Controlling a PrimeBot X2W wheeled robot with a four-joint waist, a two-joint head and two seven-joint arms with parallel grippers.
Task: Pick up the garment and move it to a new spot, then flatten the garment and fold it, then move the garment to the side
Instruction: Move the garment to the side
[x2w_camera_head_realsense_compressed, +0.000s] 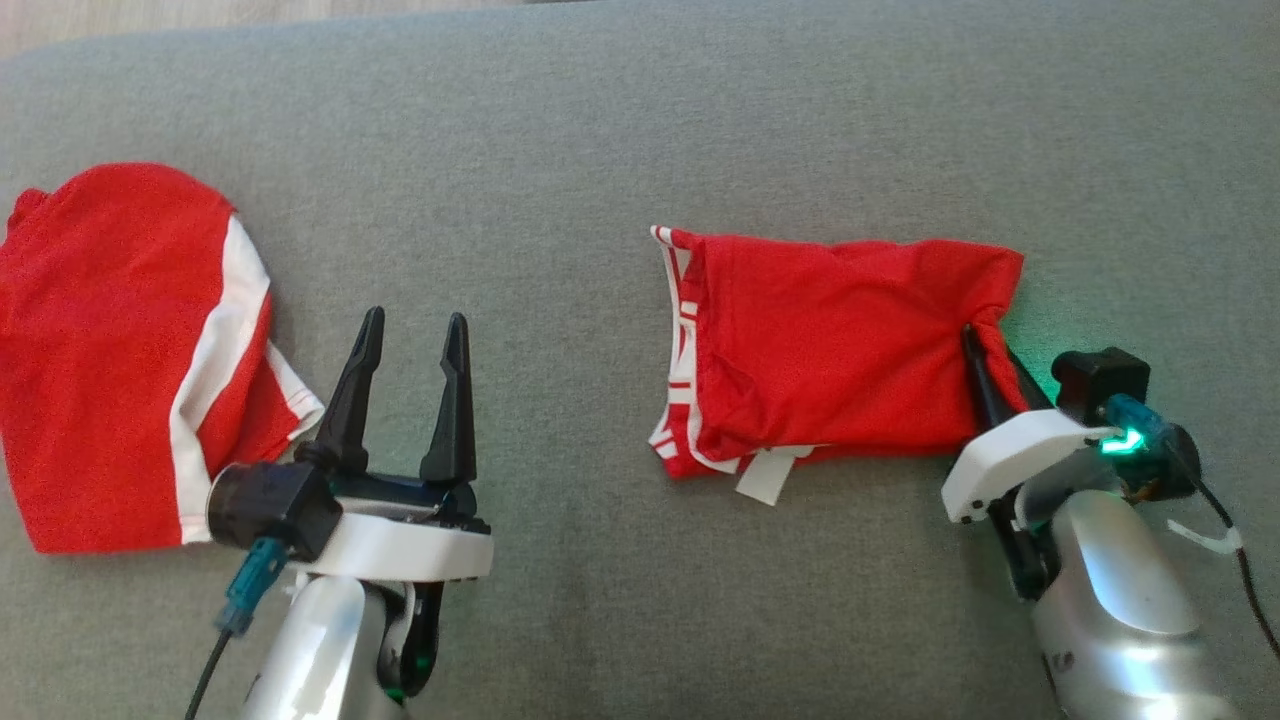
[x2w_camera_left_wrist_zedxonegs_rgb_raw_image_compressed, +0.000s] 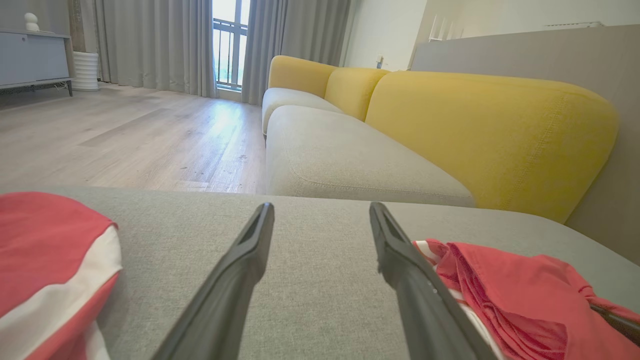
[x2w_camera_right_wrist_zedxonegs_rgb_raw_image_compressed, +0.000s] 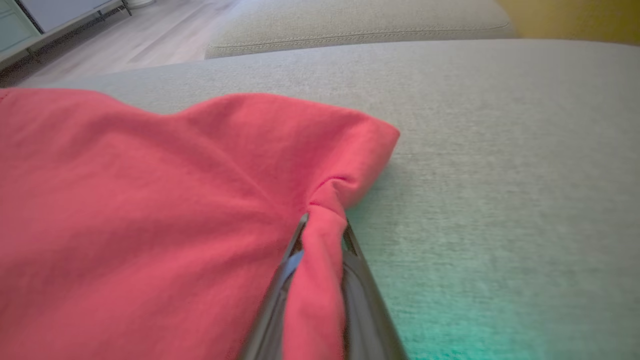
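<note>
1. Pinching the garment (x2w_camera_head_realsense_compressed: 830, 340) at its right edge, my right gripper (x2w_camera_head_realsense_compressed: 988, 348) has its jaws nearly closed, with a bunched fold of red cloth squeezed between the fingers.
2. That garment lies folded on the grey cushion (x2w_camera_head_realsense_compressed: 600, 150), right of centre. Its white-striped waistband edge faces left, and a white label (x2w_camera_head_realsense_compressed: 765, 480) pokes out from the near edge.
3. My left gripper (x2w_camera_head_realsense_compressed: 416, 320) has its jaws spread wide with nothing in them, over bare cushion, its fingers apart from both cloths.
4. A second red garment (x2w_camera_head_realsense_compressed: 100, 350) with a white stripe lies at the far left, running to the left border of the head view.
5. For open room I see a broad bare strip between the two garments, more bare cushion beyond them up to the far edge, and some to the right of the gripped edge.
6. Past the cushion's far edge I see wooden floor (x2w_camera_left_wrist_zedxonegs_rgb_raw_image_compressed: 125, 135).
</note>
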